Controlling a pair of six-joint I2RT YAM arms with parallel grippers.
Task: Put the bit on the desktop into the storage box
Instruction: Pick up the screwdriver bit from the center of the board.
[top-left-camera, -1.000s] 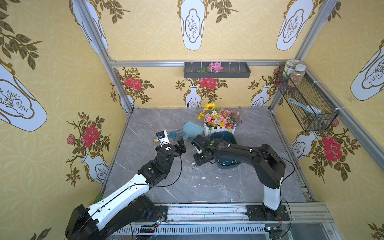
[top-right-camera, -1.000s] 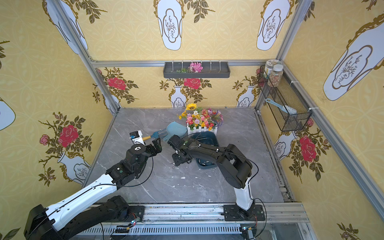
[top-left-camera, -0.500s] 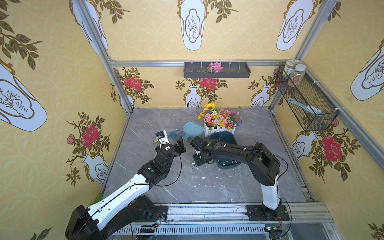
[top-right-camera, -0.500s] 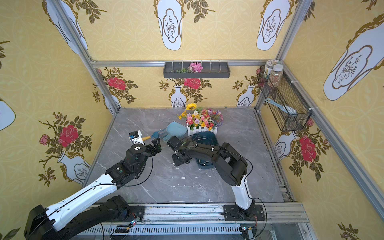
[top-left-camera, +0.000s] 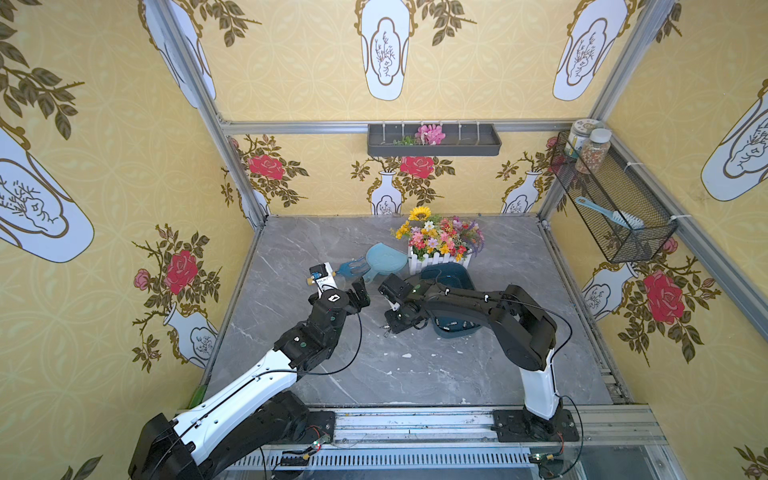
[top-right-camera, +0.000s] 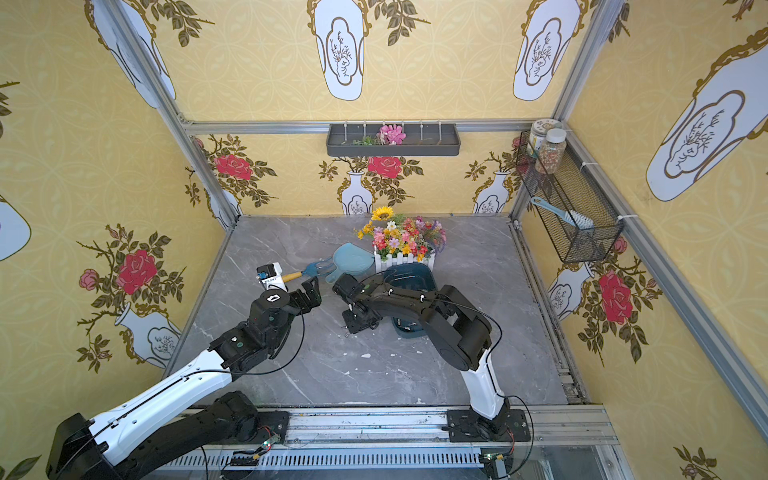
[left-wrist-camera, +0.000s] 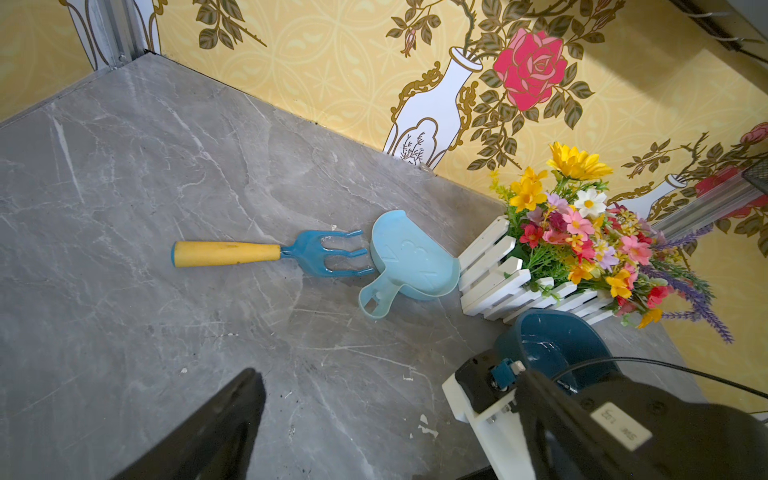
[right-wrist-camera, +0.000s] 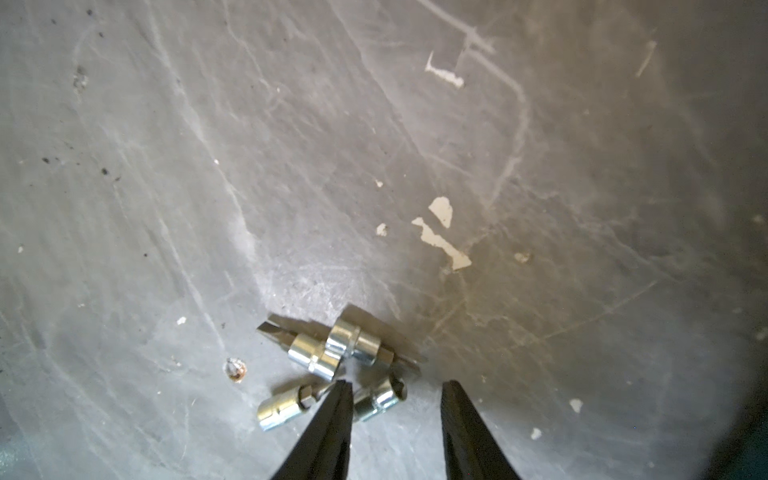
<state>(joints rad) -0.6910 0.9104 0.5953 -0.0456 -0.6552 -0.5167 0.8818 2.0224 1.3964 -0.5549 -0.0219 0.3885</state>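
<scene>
On the near half of the counter (top-left-camera: 415, 374), both arms reach in from the front rail, and the right one is clearly the one on the job. The right gripper (right-wrist-camera: 399, 415) is down at the surface with its fingers parted, not pinching anything as far as I can tell. One bit (right-wrist-camera: 380, 401) lies right in the gap, snug against one finger. Its long axis slants across the gap instead of lining up with the fingers.

Three other bits (right-wrist-camera: 316, 353) sit in a loose clump close by. One is just outside that same finger. Two lie side by side, touching, just past the fingertips, with a flat-blade tip poking out of the pair. My guess is the squeeze has to catch the one bit without dragging its neighbours along, and these look small, shiny and keen to roll.

The left gripper (top-left-camera: 360, 293) hangs above the counter, spread wide and holding nothing, farther from the clump. The storage box (top-left-camera: 449, 272) is just beside the bits, partly under the right forearm, so I'd call it a short carry.

Farther back are a garden fork (left-wrist-camera: 270, 253), a dustpan (left-wrist-camera: 411, 262) and a flower planter (left-wrist-camera: 519, 274).

As for writing, there's a small sticker (left-wrist-camera: 621, 424) on the right arm, but the print is upside down and I can't read it reliably. The jars (top-left-camera: 592, 149) up in the wire basket (top-left-camera: 615, 208) have labels too small to read.
</scene>
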